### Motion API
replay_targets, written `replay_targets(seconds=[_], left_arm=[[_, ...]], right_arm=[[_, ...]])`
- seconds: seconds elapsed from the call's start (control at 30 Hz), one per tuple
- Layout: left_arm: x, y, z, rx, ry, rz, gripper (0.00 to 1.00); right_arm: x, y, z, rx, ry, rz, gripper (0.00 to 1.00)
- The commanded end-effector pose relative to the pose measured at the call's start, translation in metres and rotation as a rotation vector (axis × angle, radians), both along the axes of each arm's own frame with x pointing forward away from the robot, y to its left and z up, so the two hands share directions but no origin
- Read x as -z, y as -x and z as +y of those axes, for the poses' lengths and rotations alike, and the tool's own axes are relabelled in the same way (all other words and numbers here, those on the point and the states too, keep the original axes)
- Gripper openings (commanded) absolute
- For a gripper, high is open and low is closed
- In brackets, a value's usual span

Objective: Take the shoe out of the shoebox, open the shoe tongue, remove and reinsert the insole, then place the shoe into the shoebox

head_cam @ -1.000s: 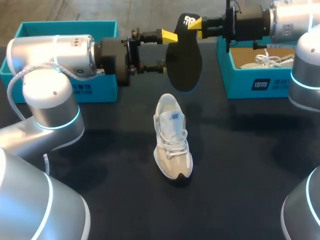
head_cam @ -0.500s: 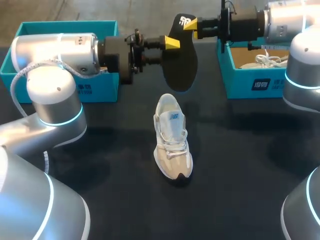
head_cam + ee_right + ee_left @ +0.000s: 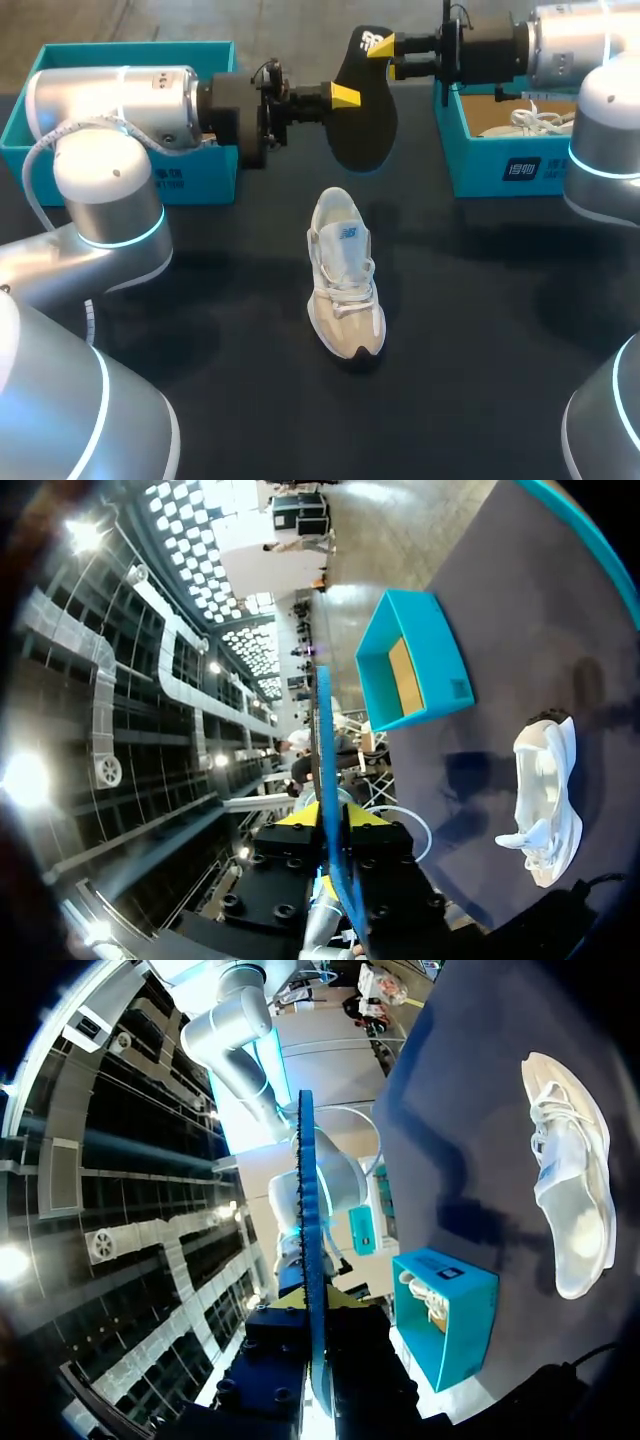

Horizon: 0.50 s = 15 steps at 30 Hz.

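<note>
Black insole [image 3: 362, 125] pinched aloft by both tools, 12 o'clock of the shoe [image 3: 343, 275] standing on the counter [image 3: 480, 330].
I see the left tool [image 3: 343, 96] nipping its side and the right tool [image 3: 388, 48] its heel; uneven pulls could twist it loose. The left shoebox [image 3: 130, 47] at 10 and the right shoebox [image 3: 480, 160] at 2 o'clock crowd it; room lies 3 through 9.

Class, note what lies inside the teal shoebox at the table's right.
Inside the teal shoebox, a white laced shoe on brown cardboard; the right arm hides the rest.
</note>
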State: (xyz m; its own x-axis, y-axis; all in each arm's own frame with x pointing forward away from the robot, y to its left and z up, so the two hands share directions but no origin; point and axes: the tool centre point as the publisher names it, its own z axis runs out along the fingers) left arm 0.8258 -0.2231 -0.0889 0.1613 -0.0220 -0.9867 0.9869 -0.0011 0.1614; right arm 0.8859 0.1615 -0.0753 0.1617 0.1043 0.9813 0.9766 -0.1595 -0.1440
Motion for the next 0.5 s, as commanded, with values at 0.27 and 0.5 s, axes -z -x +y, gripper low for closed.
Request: replay_targets(seconds=[0.27, 0.5], left_arm=[[-0.002, -0.002, 0.009, 0.003, 0.004, 0.006, 0.0], [-0.003, -0.004, 0.015, -0.007, 0.009, 0.02, 0.0]], right_arm=[[0.001, 0.019, -0.016, 0.017, 0.013, -0.074, 1.0], [0.0, 0.039, -0.031, -0.012, 0.022, -0.192, 1.0]])
